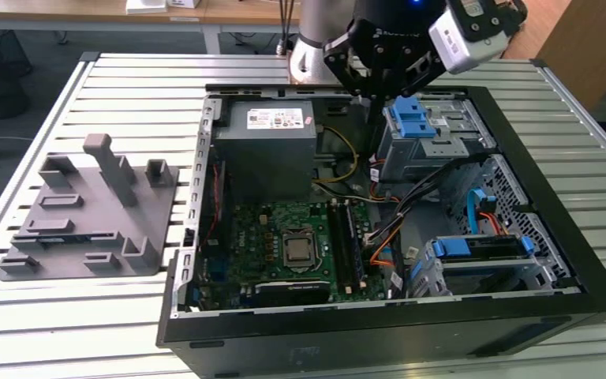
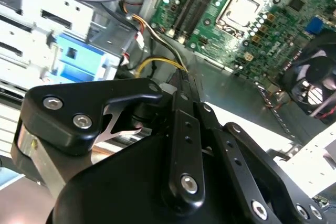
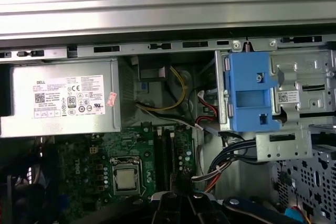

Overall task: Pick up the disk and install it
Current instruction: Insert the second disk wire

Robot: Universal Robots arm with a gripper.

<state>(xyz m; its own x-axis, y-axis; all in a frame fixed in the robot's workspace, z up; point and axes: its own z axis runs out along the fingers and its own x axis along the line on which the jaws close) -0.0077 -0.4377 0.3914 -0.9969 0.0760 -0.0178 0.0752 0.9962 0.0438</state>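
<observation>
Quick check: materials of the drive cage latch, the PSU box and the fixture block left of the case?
Latch: looks like moulded plastic, saturated blue, soft sheen. PSU box: likely sheet metal, dull grey with folded edges and a white sticker. Fixture block: matte uniform grey with blocky pegs, probably plastic, maybe 3D-printed; cannot tell for certain.

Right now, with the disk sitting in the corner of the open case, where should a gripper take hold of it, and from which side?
Probably from straight above, closing across the blue carrier bracket that frames the disk. The disk appears to stand upright with only its narrow end showing, while the grey metal bay hems in its sides.
</observation>
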